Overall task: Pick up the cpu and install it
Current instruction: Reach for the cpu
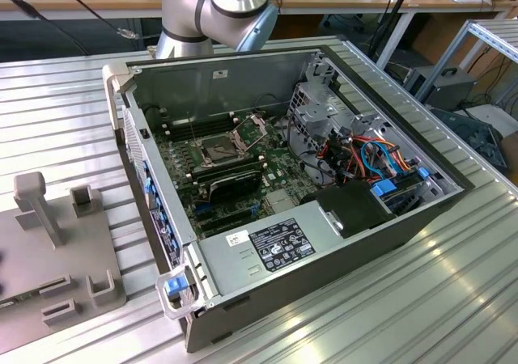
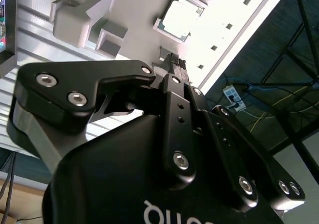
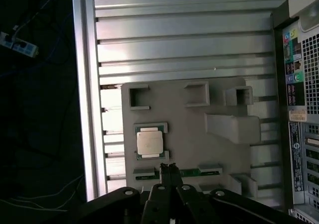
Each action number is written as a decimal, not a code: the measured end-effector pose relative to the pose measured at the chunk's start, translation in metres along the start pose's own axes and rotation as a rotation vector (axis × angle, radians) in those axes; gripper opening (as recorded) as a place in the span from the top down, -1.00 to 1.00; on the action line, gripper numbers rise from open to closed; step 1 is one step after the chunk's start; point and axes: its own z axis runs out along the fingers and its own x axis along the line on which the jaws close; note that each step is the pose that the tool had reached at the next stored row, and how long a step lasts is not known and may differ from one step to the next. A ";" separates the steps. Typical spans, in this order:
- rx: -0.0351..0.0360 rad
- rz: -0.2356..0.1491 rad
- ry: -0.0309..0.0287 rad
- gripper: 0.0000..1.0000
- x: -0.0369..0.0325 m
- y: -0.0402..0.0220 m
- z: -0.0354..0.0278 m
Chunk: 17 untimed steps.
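The cpu (image 3: 149, 143) is a small silver-topped square chip lying flat in a recess of the grey fixture plate (image 3: 189, 124); it also shows in the second wrist view (image 2: 180, 16). My black gripper (image 3: 168, 168) hovers above the plate beside the chip, apart from it, with its fingers closed together and nothing between them; the second wrist view shows the same closed gripper (image 2: 173, 62). In the exterior view the open computer case (image 1: 267, 291) holds the motherboard, whose socket (image 1: 220, 147) lies uncovered with its metal frame (image 1: 252, 126) hinged up.
The fixture plate (image 1: 48, 251) carries raised grey blocks and slots to the exterior view's left of the case. A drive cage and cables (image 1: 356, 150) crowd the case's right side. The ribbed metal table's edge (image 3: 84, 109) runs close to the chip.
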 end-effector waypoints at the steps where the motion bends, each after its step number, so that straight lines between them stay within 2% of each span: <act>1: -0.0001 0.000 -0.0001 0.79 -0.0001 -0.0015 0.0011; 5: -0.0001 0.000 -0.0001 0.79 -0.0003 -0.0064 0.0071; 8: -0.0001 0.000 -0.0002 0.79 0.0001 -0.0077 0.0156; 17: -0.0001 0.000 -0.0002 0.79 0.0025 -0.0080 0.0169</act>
